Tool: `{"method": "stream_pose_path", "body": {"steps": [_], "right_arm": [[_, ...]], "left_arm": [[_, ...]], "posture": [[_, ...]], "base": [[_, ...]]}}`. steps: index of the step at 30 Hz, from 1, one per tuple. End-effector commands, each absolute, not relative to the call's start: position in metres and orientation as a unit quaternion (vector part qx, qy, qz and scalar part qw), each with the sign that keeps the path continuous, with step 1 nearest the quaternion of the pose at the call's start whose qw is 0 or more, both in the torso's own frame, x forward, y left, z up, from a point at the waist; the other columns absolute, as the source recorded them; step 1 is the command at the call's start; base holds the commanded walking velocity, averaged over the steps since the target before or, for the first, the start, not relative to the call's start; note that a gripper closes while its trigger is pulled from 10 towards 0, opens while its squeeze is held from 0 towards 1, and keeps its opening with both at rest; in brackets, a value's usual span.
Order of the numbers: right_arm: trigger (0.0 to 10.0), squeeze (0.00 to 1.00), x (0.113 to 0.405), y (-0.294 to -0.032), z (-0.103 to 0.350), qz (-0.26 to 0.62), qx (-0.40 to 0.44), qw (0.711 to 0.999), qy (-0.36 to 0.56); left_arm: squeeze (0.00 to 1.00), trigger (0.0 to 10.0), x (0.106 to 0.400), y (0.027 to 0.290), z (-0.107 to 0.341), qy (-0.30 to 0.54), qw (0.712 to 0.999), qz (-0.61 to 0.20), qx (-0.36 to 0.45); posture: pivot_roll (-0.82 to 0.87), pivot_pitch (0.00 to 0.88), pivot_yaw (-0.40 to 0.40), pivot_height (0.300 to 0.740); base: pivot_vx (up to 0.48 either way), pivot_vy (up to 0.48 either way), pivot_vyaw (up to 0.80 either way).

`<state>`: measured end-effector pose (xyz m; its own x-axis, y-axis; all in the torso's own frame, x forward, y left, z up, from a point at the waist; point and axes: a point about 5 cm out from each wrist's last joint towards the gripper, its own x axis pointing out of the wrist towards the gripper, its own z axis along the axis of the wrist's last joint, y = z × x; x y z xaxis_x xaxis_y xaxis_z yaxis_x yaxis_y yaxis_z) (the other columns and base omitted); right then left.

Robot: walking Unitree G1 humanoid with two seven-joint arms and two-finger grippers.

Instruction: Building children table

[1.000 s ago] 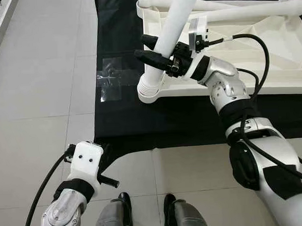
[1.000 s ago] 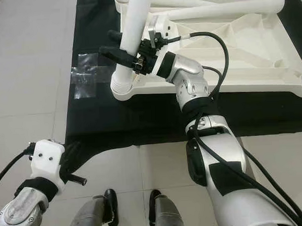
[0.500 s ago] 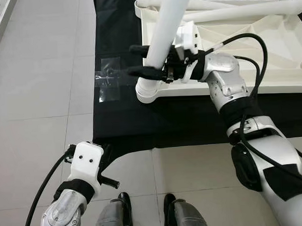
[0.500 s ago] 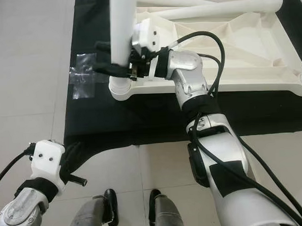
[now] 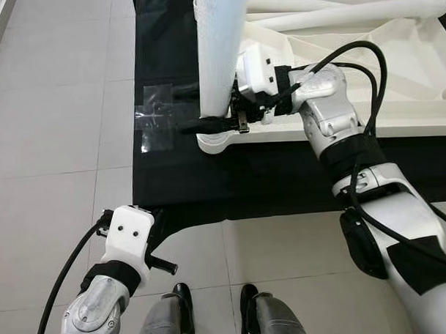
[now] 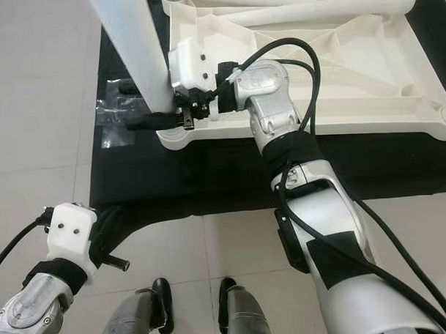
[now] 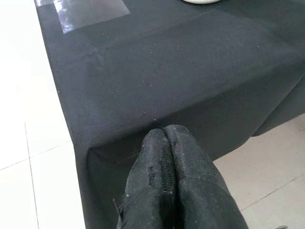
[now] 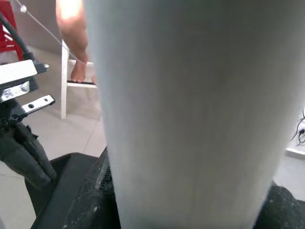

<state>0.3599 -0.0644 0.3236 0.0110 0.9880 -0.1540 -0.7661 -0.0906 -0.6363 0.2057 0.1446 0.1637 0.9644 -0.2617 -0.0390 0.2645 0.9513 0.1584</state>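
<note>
A white tabletop (image 5: 397, 128) lies upside down on a black cloth (image 5: 179, 176). A thick white table leg (image 5: 220, 50) stands nearly upright with its lower end at the top's near-left corner. My right gripper (image 6: 142, 107) is shut on this leg just above the corner; in the right wrist view the leg (image 8: 190, 109) sits between the fingers. Two more white legs (image 5: 350, 16) lie across the far side of the top. My left gripper (image 7: 164, 138) hangs low at the near left, shut on nothing, over the cloth's near edge.
A patch of clear tape (image 5: 155, 122) sits on the cloth's left edge. Grey floor tiles (image 5: 54, 143) lie to the left and near me. My feet (image 5: 213, 314) stand close to the cloth. A person's bare foot (image 8: 76, 71) shows by a white stool leg.
My right gripper has swung the leg from a slant to nearly upright, keeping its lower end at the tabletop's near-left corner. The left arm has stayed put.
</note>
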Motion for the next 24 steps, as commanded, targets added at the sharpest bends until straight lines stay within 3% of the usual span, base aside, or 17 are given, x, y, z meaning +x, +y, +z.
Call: {"method": "stream_pose_path", "body": {"steps": [1, 2, 4, 8, 14, 24], "right_arm": [[10.0, 0.0, 0.369, -0.057, 0.306, 0.671, -0.266, 0.68, -0.129], [10.0, 0.0, 0.369, -0.057, 0.306, 0.671, -0.266, 0.68, -0.129], [10.0, 0.0, 0.376, -0.051, 0.309, 0.645, -0.235, 0.717, -0.118], [10.0, 0.0, 0.384, -0.046, 0.308, 0.609, -0.194, 0.764, -0.089], [10.0, 0.0, 0.393, -0.046, 0.303, 0.565, -0.133, 0.812, -0.067], [10.0, 0.0, 0.4, -0.056, 0.284, 0.512, -0.076, 0.854, -0.06]], "left_arm": [[0.0, 10.0, 0.203, 0.145, 0.155, 0.031, 0.988, -0.132, 0.077], [0.0, 10.0, 0.203, 0.145, 0.155, 0.031, 0.988, -0.132, 0.077], [0.0, 10.0, 0.203, 0.145, 0.155, 0.031, 0.988, -0.132, 0.076], [0.0, 10.0, 0.201, 0.145, 0.156, 0.031, 0.988, -0.132, 0.074], [0.0, 10.0, 0.2, 0.145, 0.157, 0.031, 0.988, -0.13, 0.073], [0.0, 10.0, 0.2, 0.145, 0.157, 0.032, 0.989, -0.129, 0.071]], "posture": [[0.11, 0.369, -0.055, 0.74], [0.11, 0.369, -0.055, 0.74], [0.11, 0.371, -0.054, 0.74], [0.11, 0.373, -0.058, 0.74], [0.11, 0.375, -0.06, 0.74], [0.11, 0.378, -0.057, 0.74]], "base": [[0.0, 0.0, 0.0], [0.0, 0.0, 0.0], [0.0, 0.0, 0.0], [0.0, 0.0, 0.0], [0.0, 0.0, 0.0], [0.0, 0.0, 0.0]]}}
